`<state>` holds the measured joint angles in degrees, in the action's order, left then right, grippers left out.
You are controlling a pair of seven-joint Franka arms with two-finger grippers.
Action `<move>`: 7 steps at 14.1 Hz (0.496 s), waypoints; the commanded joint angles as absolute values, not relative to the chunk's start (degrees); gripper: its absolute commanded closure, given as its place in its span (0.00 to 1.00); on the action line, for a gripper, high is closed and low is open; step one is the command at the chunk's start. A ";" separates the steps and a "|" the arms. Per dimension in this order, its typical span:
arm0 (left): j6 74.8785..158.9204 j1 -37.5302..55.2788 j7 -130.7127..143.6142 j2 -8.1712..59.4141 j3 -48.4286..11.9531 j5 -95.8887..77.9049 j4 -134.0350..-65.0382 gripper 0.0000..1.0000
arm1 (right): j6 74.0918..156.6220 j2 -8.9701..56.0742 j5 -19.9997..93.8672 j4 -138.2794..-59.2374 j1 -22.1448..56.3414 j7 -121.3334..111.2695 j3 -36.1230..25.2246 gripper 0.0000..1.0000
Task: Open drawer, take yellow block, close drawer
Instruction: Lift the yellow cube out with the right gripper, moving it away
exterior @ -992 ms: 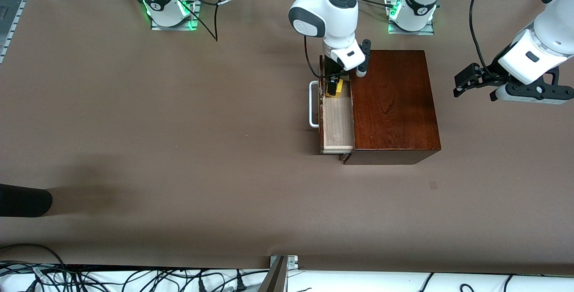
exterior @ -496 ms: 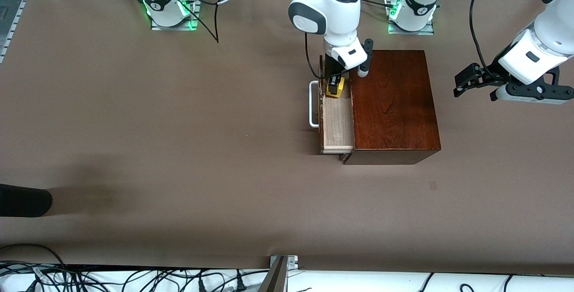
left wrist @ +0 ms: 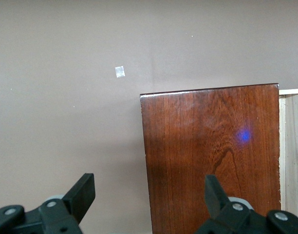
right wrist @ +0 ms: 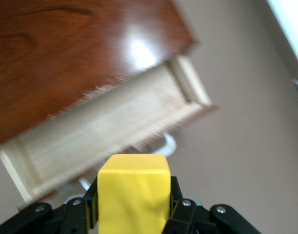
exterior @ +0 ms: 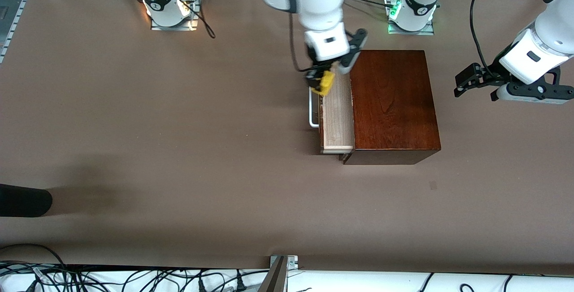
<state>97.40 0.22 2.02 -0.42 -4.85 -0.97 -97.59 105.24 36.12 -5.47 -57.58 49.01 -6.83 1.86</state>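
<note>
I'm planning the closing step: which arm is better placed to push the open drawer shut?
Probably the right. The right gripper hangs over the drawer by its handle, though holding the yellow block. The left gripper waits open off the box's closed end.

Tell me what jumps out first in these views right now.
The small bright yellow cube stands out, clamped in the right gripper and lifted over the front edge of the open pale-wood drawer with its white U-shaped handle. The glossy dark mahogany box sits beside it. The left gripper waits open past the box, at the left arm's end of the table.
</note>
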 commanded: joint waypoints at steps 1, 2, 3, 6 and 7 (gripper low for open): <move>96.15 0.26 2.11 -0.70 -5.10 -1.58 -96.86 0.00 | 101.08 29.47 -3.16 -59.67 41.41 -6.94 2.99 1.00; 95.02 0.26 1.76 -0.70 -5.27 -2.19 -96.77 0.00 | 100.55 27.53 -2.82 -61.50 37.83 -6.94 2.99 1.00; 93.88 0.87 1.50 -0.70 -5.53 -2.55 -96.77 0.00 | 100.89 24.12 -1.16 -65.44 33.09 -7.03 3.25 1.00; 90.10 2.55 -3.76 -0.01 -9.21 -5.00 -95.36 0.00 | 99.06 16.99 2.02 -74.32 24.38 -9.13 2.90 1.00; 89.83 2.98 -6.13 0.26 -10.97 -5.01 -95.10 0.00 | 98.70 14.87 2.02 -77.40 22.61 -10.01 2.73 1.00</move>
<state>91.91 2.06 -1.88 -0.42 -8.47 -3.68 -96.91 98.73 21.81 0.62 -67.41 26.30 -8.88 1.76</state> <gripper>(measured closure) 0.000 0.445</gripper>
